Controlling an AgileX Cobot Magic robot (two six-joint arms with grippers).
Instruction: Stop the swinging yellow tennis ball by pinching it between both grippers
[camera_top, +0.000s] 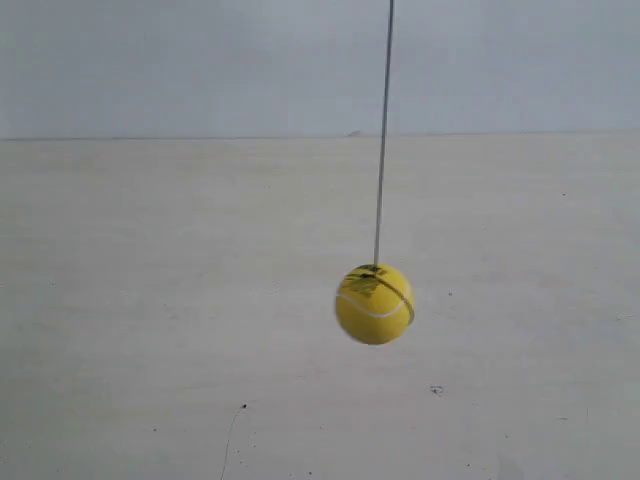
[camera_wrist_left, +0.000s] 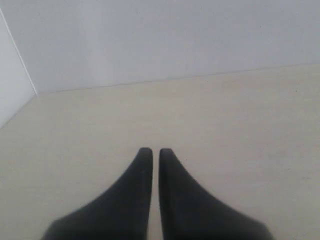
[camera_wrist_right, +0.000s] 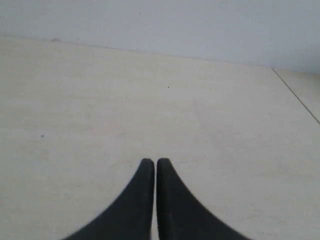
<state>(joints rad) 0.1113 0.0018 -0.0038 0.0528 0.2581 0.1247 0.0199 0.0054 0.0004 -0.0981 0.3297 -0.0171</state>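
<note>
Where each wrist camera looks out past its own arm, the nearest thing is a pair of black tapered fingers. On the left gripper (camera_wrist_left: 152, 150) the jaws stand drawn together, with only a thin slit of pale table showing between the tips and nothing held. On the right gripper (camera_wrist_right: 151, 161) the jaws sit closer yet and hold nothing. The tips seem to touch, though the view is too soft to be sure. Beyond both pairs stretches the pale table (camera_top: 150, 350), marked with a few small dark specks. In the exterior view the yellow tennis ball (camera_top: 374, 304) hangs in the air above the table, a little right of that view's middle, its white seam and dark band turned to the camera. A thin dark string (camera_top: 382, 150) rises from its top and leaves the picture, leaning slightly. Farthest back, the table meets a plain light wall (camera_top: 200, 60).
</note>
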